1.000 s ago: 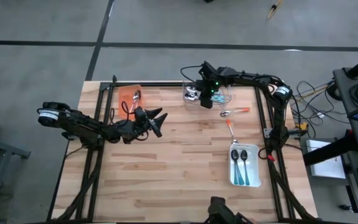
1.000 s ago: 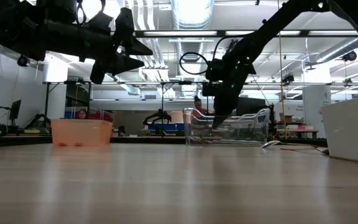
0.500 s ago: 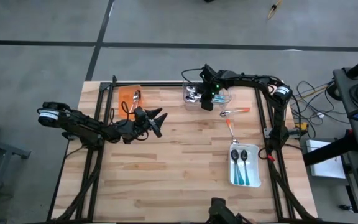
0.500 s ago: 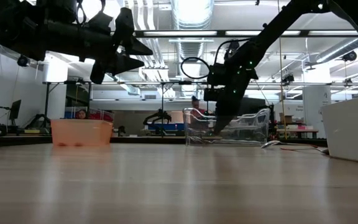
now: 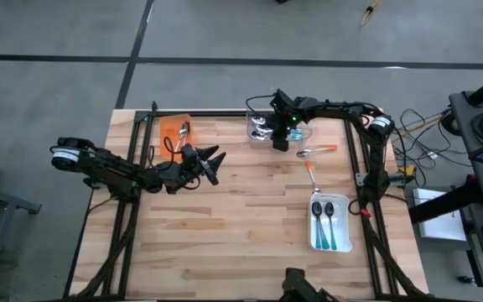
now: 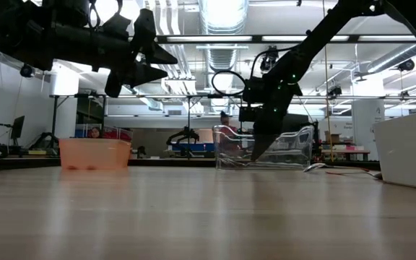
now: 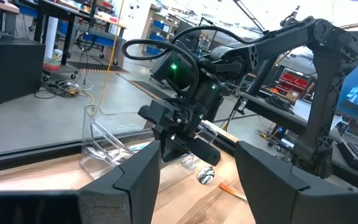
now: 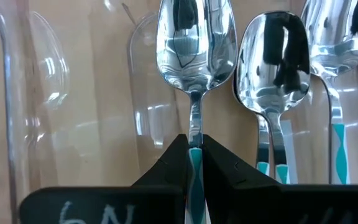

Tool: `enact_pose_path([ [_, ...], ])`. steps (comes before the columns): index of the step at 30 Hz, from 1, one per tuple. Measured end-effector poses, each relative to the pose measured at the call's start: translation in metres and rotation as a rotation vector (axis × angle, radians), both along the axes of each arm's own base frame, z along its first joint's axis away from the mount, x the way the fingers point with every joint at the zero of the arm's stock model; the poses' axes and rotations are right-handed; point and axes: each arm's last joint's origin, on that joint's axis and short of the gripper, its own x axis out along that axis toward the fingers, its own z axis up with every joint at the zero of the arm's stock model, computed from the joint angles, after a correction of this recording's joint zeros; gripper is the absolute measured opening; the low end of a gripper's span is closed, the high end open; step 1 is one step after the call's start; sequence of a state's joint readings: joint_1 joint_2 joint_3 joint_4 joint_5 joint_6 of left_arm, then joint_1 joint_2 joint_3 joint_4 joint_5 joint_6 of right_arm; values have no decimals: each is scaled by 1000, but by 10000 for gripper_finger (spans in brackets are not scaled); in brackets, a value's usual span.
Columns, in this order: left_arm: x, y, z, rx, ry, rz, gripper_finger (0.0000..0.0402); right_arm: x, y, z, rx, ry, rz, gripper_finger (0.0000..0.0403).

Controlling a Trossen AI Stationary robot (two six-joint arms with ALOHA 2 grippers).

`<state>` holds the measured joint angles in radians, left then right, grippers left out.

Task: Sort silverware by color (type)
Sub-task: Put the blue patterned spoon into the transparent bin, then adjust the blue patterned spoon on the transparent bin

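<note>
Wooden table (image 5: 241, 226), right pincer (image 8: 194, 163) clamping teal-handled spoon (image 8: 194, 56), left pincer (image 5: 210, 161) wide

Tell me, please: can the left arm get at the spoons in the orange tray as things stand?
Probably yes. The left pincer hangs open beside the orange tray, and nothing lies between them. The spoons sit uncovered in it. The right pincer is far off, shut on a teal spoon.

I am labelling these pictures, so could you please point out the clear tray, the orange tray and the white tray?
clear tray (image 6: 226, 148): low view, on its near wall.
orange tray (image 6: 94, 154): low view, on its near wall.
white tray (image 5: 345, 244): high view, on its near right rim.
</note>
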<state>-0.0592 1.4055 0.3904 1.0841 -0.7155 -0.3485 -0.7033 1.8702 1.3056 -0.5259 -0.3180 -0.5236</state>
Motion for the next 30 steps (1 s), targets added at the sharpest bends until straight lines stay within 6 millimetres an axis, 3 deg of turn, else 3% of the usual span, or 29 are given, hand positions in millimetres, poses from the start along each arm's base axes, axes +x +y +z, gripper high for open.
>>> enact_pose_path([
  [7, 0, 0, 0, 0, 0, 0, 188, 1, 0, 0, -6, -7, 0, 17],
  [14, 0, 0, 0, 0, 0, 0, 188, 1, 0, 0, -6, -7, 0, 51],
  [22, 0, 0, 0, 0, -1, 0, 188, 1, -1, 0, -10, -7, 0, 42],
  [30, -2, 0, 4, 21, -1, 2, 188, 8, -10, 20, -65, -19, -125, 35],
])
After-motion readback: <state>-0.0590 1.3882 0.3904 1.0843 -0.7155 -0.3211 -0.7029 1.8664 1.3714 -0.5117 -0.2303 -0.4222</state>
